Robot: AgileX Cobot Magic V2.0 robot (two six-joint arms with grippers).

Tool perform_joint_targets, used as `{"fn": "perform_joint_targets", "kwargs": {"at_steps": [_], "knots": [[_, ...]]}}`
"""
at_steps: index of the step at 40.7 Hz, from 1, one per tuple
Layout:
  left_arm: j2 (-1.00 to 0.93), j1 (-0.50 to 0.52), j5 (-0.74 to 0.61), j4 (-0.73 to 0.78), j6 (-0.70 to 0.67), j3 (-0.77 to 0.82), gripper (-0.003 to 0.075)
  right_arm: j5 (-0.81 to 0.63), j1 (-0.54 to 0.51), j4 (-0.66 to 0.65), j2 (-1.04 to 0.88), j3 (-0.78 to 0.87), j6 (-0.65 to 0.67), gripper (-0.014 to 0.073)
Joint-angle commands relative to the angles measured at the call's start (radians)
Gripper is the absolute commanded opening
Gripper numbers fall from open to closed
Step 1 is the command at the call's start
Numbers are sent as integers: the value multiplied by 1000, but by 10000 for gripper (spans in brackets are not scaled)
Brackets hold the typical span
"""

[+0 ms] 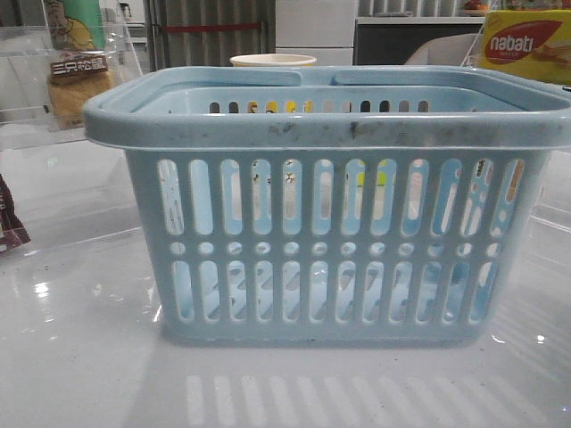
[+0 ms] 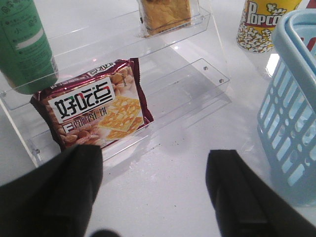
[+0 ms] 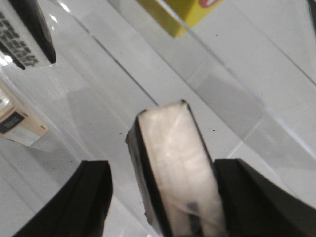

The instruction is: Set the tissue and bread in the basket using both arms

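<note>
Light-blue basket [image 1: 339, 214] mid-counter [image 1: 80, 357], bread [image 1: 76, 85] far left on clear shelf [image 2: 123, 44], left hand [image 2: 155, 192] open and empty, right hand [image 3: 160, 202] open astride tissue [image 3: 173, 168].

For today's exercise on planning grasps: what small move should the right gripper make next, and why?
Probably close the right gripper on the small dark-edged tissue pack. Its black fingers stand open on either side of the pack, one seemingly touching it and one apart, so a gentle squeeze looks like the natural step before lifting it toward the light-blue slotted plastic basket.
</note>
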Motion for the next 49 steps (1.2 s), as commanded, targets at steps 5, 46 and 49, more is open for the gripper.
{"fn": "perform_joint_targets", "kwargs": {"at_steps": [5,46,49], "knots": [[7,0,-78,-12,-4,-27,509,-68,-8,-25,-48,-37,-5,328],[7,0,-78,-12,-4,-27,509,347,237,512,-430,-194,-291,197],[7,0,-78,-12,-4,-27,509,374,305,595,-436,-194,-339,197]]}}
